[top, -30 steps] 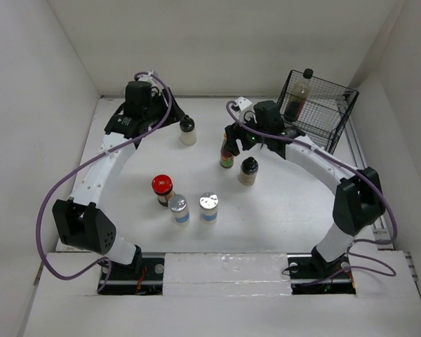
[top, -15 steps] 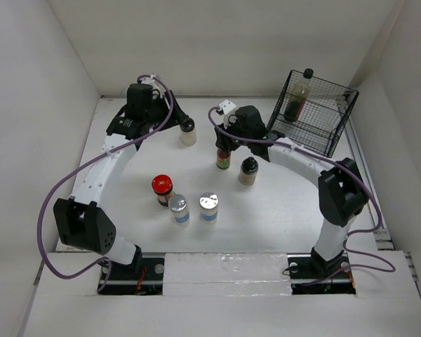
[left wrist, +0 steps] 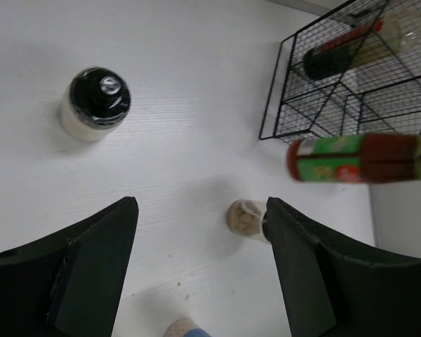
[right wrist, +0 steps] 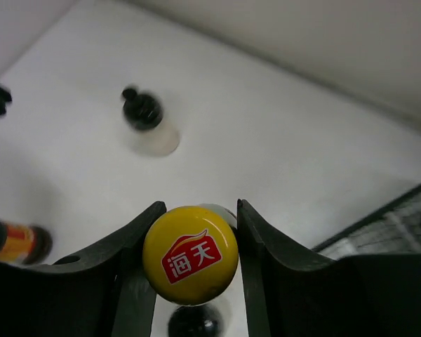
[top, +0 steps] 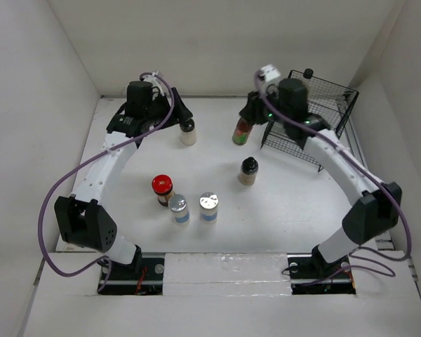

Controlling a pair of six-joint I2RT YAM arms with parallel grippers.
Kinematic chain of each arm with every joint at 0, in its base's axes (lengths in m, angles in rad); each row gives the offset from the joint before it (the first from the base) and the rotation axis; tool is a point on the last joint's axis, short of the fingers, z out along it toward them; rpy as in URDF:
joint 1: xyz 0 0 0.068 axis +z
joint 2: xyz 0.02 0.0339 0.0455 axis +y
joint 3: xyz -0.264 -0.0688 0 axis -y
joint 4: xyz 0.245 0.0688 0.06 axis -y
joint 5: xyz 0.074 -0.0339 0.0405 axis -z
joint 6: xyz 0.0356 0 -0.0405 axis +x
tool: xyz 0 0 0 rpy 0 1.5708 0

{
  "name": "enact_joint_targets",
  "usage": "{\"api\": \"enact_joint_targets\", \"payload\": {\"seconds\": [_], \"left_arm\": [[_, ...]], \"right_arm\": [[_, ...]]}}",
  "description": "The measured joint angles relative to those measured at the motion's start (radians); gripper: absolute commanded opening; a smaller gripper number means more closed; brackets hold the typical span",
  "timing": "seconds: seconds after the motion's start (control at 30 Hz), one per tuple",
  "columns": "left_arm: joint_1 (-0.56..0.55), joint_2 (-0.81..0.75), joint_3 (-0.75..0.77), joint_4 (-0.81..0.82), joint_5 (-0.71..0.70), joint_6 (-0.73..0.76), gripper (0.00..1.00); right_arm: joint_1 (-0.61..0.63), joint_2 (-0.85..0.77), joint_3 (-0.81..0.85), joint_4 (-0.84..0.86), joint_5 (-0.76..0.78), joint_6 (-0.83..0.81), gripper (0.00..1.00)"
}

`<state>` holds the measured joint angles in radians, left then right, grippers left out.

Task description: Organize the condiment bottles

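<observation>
My right gripper (top: 250, 118) is shut on the yellow-capped bottle with the red-green label (top: 241, 132) and holds it in the air just left of the black wire basket (top: 323, 116). Its yellow cap (right wrist: 190, 254) sits between the fingers. A dark sauce bottle (top: 305, 83) leans inside the basket. My left gripper (top: 177, 116) is open and empty beside the pale black-capped bottle (top: 188, 132), which stands up-left of its jaws in the left wrist view (left wrist: 95, 104). The tan black-capped bottle (top: 248, 170), the red-lidded jar (top: 162, 188) and two silver-lidded shakers (top: 178, 208) (top: 208, 207) stand mid-table.
White walls close in the table on three sides. The basket stands at the back right, against the corner. The left wrist view shows the basket (left wrist: 323, 98), the held bottle (left wrist: 358, 158) and the tan bottle (left wrist: 244, 219).
My right gripper has lifted the yellow-capped bottle off the table and carried it back and right, toward the basket. The left arm has hardly moved.
</observation>
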<state>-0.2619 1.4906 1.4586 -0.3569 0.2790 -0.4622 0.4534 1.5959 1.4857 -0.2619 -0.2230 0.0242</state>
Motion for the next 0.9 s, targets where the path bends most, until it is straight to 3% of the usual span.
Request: {"api": "enact_joint_targets", "payload": {"seconds": [0.2,0.43,0.73,0.9], "left_arm": [[-0.015,0.026,0.046,0.04,0.08,-0.032,0.72],[-0.139,0.066,0.085,0.047,0.057,-0.014,0.72],[-0.321,0.098,0.142,0.007,-0.067,0.084,0.74],[-0.38,0.097,0.159,0.014,-0.095,0.115,0.74]], "right_arm": [[-0.304,-0.139,0.158,-0.015,-0.002,0.015,0.06],[-0.581,-0.02,0.36,-0.052,0.01,0.014,0.03],[-0.682,0.271,0.539,-0.119,0.012,0.025,0.03],[-0.687,0.324,0.586,-0.128,0.014,0.025,0.03]]}}
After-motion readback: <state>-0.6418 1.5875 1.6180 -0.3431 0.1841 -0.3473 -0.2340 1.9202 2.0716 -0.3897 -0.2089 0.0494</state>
